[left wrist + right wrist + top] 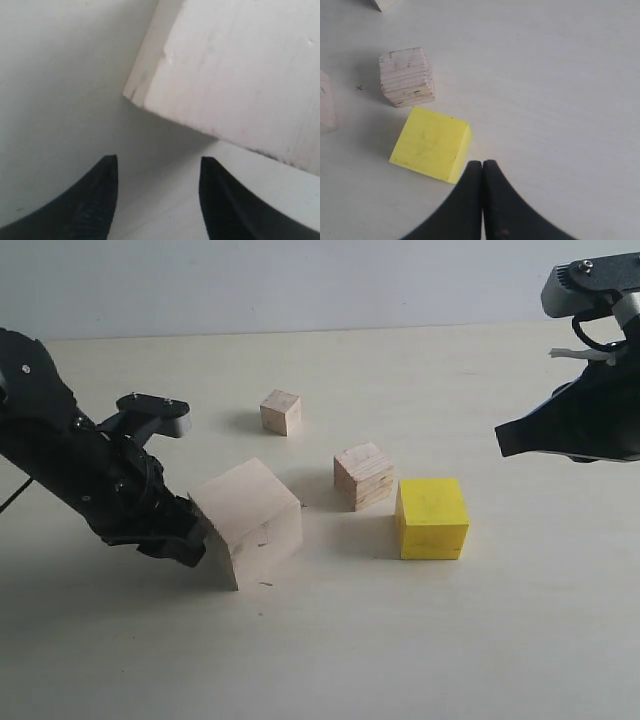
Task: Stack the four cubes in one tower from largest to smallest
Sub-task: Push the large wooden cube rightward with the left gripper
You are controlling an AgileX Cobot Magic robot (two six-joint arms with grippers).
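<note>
All four cubes lie apart on the table. The largest pale wood cube [250, 520] [235, 70] sits left of centre. My left gripper [195, 540] [159, 165] is low against that cube's left side, open, with nothing between its fingers. The grained wood cube [363, 475] [407, 76] stands at the centre, and the yellow cube [432, 517] [431, 144] just right of it. The smallest pale cube [281, 411] is farther back. My right gripper [507, 438] [482, 165] hangs shut and empty above the table, right of the yellow cube.
The pale tabletop [330, 640] runs back to a light wall [300, 280]. A small x mark [359, 88] is on the table near the grained cube.
</note>
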